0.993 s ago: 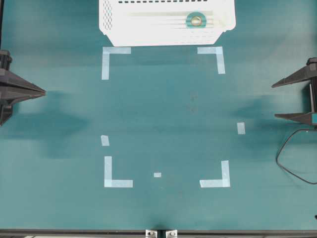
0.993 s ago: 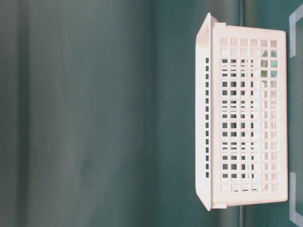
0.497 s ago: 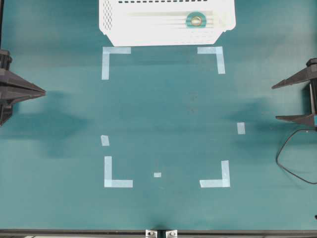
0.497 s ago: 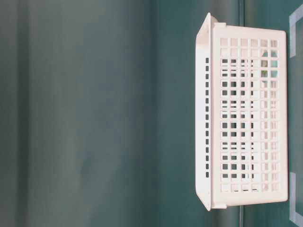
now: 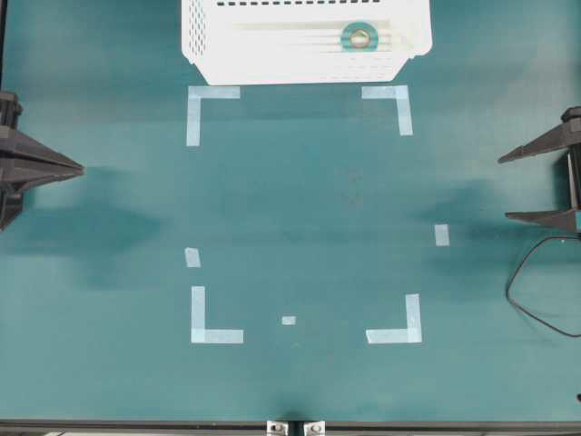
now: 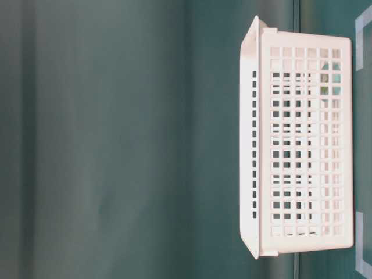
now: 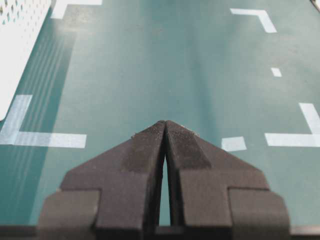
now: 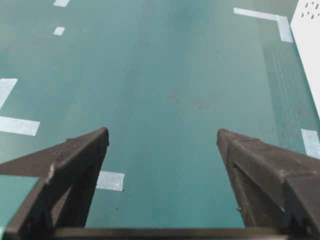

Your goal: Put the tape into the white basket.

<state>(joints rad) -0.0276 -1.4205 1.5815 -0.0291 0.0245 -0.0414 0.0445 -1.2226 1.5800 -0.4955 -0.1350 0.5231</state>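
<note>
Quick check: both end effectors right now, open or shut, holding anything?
Left end effector: shut, holding nothing.
Right end effector: open wide, holding nothing; the tape lies in the white basket.

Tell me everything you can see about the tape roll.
The tape is a small teal ring with a hollow, pale centre. It lies flat on the ribbed bottom of the white basket, toward its right end in the overhead view, at the table's far edge. Nothing grips it; both grippers are far away.
</note>
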